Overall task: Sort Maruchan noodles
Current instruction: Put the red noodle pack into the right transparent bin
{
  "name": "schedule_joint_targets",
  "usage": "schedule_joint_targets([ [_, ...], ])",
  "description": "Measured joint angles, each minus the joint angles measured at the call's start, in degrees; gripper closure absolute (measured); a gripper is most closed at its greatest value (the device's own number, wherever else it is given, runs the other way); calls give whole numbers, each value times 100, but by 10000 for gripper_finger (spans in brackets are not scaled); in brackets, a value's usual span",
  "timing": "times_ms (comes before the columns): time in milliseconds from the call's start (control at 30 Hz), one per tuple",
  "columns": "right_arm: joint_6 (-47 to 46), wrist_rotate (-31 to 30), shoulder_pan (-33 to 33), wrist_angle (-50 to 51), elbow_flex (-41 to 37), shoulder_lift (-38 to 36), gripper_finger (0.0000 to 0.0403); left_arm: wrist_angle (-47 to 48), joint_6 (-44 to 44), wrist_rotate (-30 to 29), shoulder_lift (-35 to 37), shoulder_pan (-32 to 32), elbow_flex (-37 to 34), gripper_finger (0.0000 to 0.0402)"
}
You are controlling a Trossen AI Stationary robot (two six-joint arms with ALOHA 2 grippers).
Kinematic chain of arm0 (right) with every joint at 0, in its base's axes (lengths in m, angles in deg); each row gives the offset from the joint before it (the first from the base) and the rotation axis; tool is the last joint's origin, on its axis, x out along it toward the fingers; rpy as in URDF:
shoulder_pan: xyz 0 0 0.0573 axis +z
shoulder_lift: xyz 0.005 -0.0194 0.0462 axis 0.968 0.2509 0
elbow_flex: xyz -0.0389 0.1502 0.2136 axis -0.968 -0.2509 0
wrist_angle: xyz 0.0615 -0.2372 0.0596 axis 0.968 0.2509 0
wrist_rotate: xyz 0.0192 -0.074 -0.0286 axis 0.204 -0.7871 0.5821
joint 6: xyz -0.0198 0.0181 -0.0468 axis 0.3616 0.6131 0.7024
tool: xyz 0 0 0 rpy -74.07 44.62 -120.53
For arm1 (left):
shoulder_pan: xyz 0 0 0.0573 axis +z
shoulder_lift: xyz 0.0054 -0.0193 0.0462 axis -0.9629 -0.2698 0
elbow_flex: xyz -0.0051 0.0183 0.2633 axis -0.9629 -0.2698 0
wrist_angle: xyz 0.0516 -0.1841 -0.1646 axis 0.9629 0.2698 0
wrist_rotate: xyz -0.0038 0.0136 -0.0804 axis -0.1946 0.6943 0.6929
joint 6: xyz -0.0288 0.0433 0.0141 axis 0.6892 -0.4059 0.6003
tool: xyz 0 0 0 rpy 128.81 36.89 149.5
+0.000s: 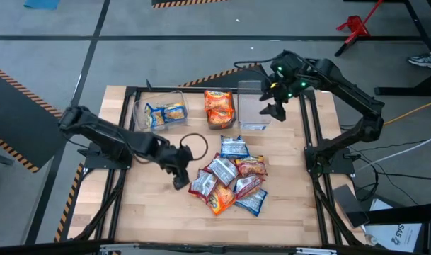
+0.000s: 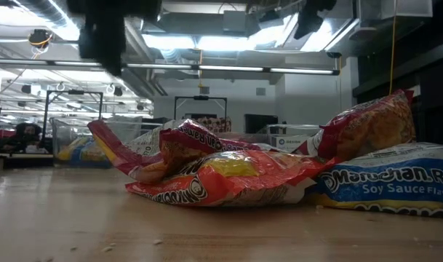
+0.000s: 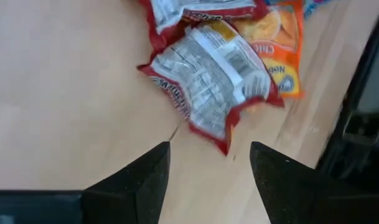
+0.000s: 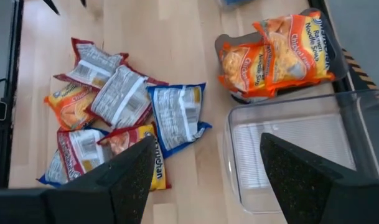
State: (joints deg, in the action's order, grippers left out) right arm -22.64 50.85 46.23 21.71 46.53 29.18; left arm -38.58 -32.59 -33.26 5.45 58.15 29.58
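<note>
Overhead and wrist views of a wooden table (image 1: 151, 212) during packet sorting. A loose pile of noodle packets (image 1: 229, 180) lay at the table's centre, blue, orange and red-and-silver ones overlapping. 2 clear bins with a dark bin between them stood in a row along the far edge. The left bin (image 1: 158, 110) held blue-and-yellow packets (image 1: 165, 113). The middle bin (image 1: 220, 106) held orange packets (image 4: 276, 56). The right bin (image 4: 295, 149) held no packets that could be seen.

The left gripper (image 3: 208, 174) hung just beside the pile on its left side, fingers spread apart and holding nothing. A red-and-silver packet (image 3: 211, 78) lay face down on the wood directly ahead of its fingertips, apart from them.

The right gripper (image 1: 274, 110) hovered above the right bin, fingers also spread and empty.

In the low view, an orange packet (image 2: 228, 178) and a blue soy-sauce packet (image 2: 396, 185) lay in the foreground, touching each other.
</note>
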Motion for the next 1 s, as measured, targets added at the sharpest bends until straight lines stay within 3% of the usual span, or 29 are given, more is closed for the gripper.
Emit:
schedule_joint_targets([
  [167, 47, 101, 2, 61, 0, 0, 125, -1984, 1356, -147, -77, -201, -1131, 184],
  [400, 58, 174, 0, 61, 0, 0, 125, -2884, 2533, -841, -101, -360, -2094, 183],
  [667, -190, 254, 0, 52, 0, 0, 125, -4428, 2791, -754, -304, -322, -2786, 183],
  [1000, -426, 252, 0, 33, 0, 0, 125, -6100, 2788, -598, -1002, -378, -2875, 183],
])
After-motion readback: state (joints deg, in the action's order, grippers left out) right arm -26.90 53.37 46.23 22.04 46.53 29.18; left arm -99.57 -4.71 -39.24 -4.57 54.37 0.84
